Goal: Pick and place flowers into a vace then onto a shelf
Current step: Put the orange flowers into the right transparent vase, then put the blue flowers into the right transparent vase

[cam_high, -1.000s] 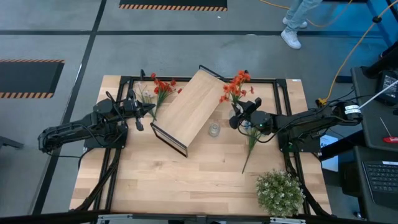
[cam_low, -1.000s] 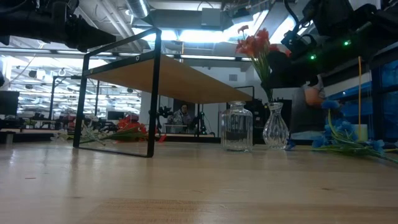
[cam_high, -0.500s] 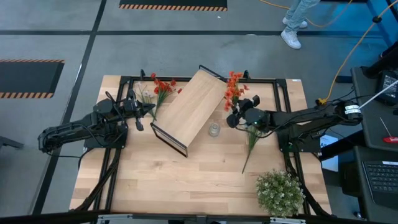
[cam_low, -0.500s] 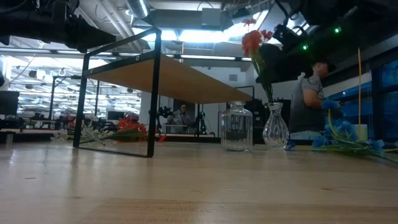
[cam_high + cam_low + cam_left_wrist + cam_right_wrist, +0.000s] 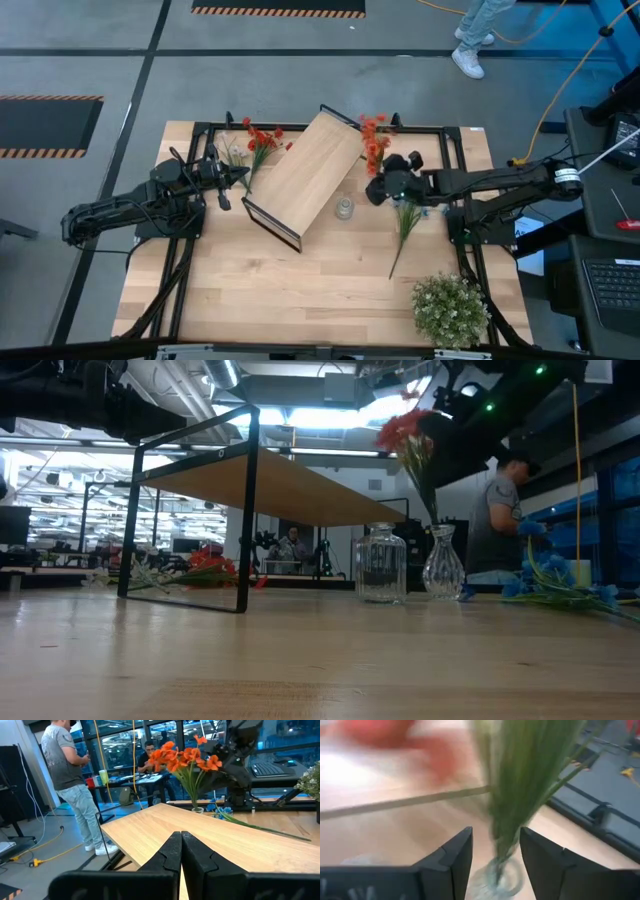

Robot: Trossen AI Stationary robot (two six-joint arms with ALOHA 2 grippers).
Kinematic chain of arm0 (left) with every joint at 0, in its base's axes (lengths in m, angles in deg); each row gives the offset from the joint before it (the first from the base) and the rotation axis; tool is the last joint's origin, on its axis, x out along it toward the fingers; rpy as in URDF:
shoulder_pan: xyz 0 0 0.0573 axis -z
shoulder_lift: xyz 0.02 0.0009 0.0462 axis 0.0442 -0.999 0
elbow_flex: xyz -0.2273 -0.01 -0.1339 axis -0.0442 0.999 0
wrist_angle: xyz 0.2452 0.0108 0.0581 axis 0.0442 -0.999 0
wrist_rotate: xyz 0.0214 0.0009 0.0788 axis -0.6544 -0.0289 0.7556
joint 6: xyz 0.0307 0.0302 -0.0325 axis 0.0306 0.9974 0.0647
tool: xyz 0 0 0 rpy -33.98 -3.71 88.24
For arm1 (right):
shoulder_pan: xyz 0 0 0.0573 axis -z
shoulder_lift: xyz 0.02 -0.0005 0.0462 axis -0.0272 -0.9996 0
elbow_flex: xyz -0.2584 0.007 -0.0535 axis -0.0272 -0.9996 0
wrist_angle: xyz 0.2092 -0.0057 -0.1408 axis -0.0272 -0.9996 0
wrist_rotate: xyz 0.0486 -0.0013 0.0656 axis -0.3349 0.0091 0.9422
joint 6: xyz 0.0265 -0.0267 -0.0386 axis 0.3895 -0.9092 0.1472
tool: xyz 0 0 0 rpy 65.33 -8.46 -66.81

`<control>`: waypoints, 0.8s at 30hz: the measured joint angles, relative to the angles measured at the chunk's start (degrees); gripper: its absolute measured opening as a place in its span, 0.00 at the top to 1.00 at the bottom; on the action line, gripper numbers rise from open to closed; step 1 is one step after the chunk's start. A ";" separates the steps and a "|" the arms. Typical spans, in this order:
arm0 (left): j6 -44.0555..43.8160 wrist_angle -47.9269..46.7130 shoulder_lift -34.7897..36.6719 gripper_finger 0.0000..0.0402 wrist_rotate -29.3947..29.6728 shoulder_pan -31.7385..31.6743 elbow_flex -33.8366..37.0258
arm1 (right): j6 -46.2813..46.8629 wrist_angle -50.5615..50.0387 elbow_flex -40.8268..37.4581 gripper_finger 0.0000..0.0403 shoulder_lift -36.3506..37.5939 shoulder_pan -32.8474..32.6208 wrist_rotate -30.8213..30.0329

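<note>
The right gripper point(image 5: 378, 190) is hovering above the table just beside the shelf point(image 5: 303, 176), over a small clear vase point(image 5: 443, 563). Its fingers point(image 5: 451, 851) are standing partly apart on either side of the green stems of a red-orange sprig point(image 5: 408, 438), and it is not clear whether they are pressing the stems. The stems are reaching down into the vase's mouth, with the blossoms tilting toward the shelf. A glass jar point(image 5: 380, 565) is standing just beside the vase, next to the shelf's edge. A blue sprig point(image 5: 405, 222) is lying flat on the table point(image 5: 300, 290) near the right arm. Another red-orange sprig point(image 5: 261, 142) is lying on the far side of the shelf. The left gripper point(image 5: 238, 175) is waiting there, close to that sprig, with its fingers point(image 5: 172, 851) pressed together and holding nothing. A bushy plant point(image 5: 450, 310) is sitting at the table's near right corner. A person point(image 5: 497, 515) is standing in the room behind.
</note>
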 joint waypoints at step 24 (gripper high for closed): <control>0.02 0.00 -0.01 0.99 0.00 0.00 0.00 | 21.73 -17.97 11.37 0.59 -0.02 -13.99 -3.78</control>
